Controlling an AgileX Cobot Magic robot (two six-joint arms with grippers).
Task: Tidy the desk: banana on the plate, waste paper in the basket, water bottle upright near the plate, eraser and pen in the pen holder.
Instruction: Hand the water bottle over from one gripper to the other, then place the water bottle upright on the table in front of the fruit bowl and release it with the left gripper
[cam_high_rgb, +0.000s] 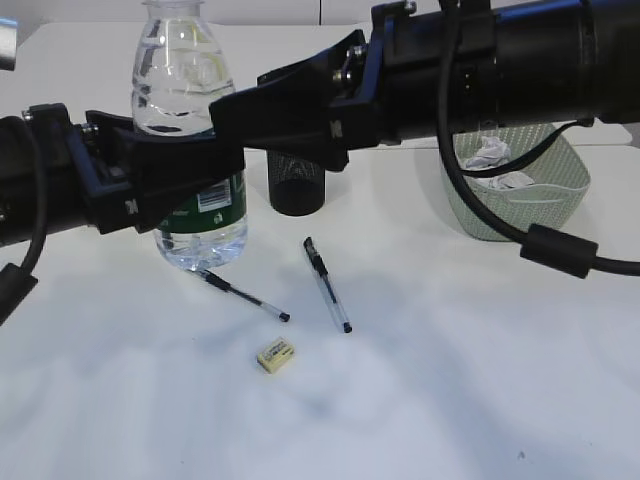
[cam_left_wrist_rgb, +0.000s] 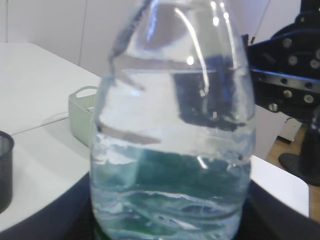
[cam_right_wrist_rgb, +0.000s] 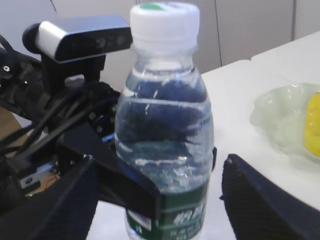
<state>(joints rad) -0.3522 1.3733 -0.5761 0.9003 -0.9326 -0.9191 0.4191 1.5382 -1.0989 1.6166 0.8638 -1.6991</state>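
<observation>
My left gripper (cam_high_rgb: 190, 165) grips the upright bottle (cam_high_rgb: 190, 110) w/ arm level; right gripper (cam_high_rgb: 285, 115) open just beside it.

Matte black arms (cam_high_rgb: 500, 60) with looping black cables (cam_high_rgb: 470, 200).

the water bottle (cam_high_rgb: 190, 130) carries a green label (cam_right_wrist_rgb: 172, 212) with white printing. in the right wrist view a few white chinese-style characters show near its lower edge, too blurred to read. in the exterior view a white panel of small print on the label cannot be made out. nothing else bears readable text.
</observation>
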